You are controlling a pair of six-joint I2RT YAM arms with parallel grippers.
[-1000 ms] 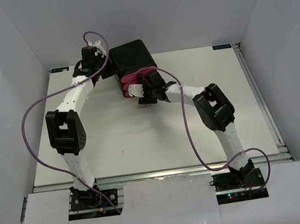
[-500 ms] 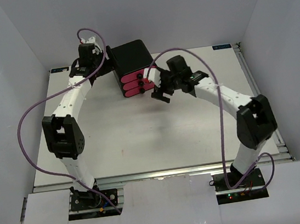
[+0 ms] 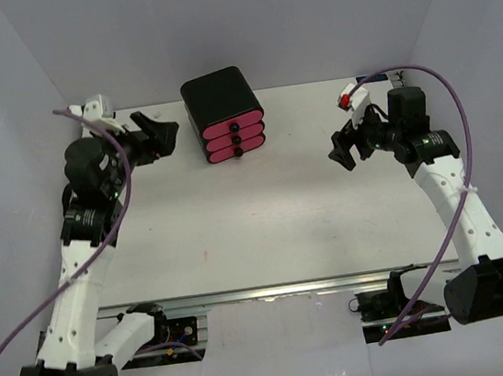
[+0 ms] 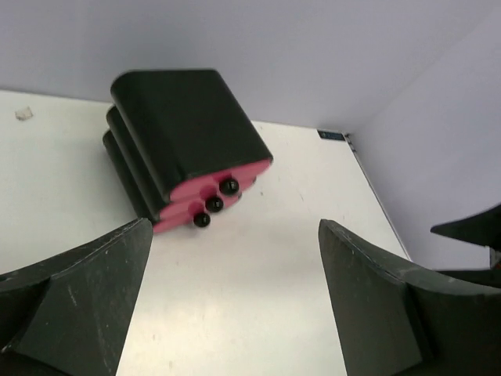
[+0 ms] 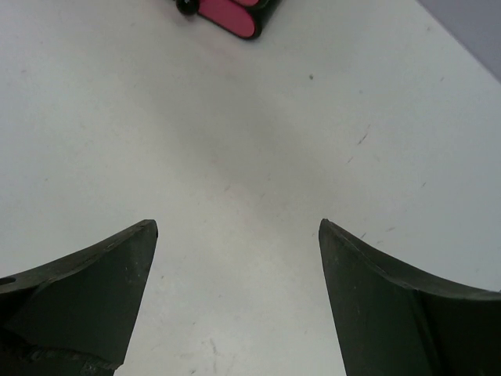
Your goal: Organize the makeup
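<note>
Black box (image 3: 219, 99) is noted at the far middle of the tabletop (image 3: 265, 223). Its three pink drawers (image 3: 233, 140) are stacked and pushed in, with dark knobs turned toward the arms. Left gripper (image 3: 158, 137) is held over the far left, near the box, jaws spread wide with nothing between them; the box is framed in its wrist view. Right gripper (image 3: 346, 143) is held over the far right, well apart from the box, jaws likewise spread and empty, with bare tabletop seen beneath. Makeup is not seen in any view; none is gripped.
</note>
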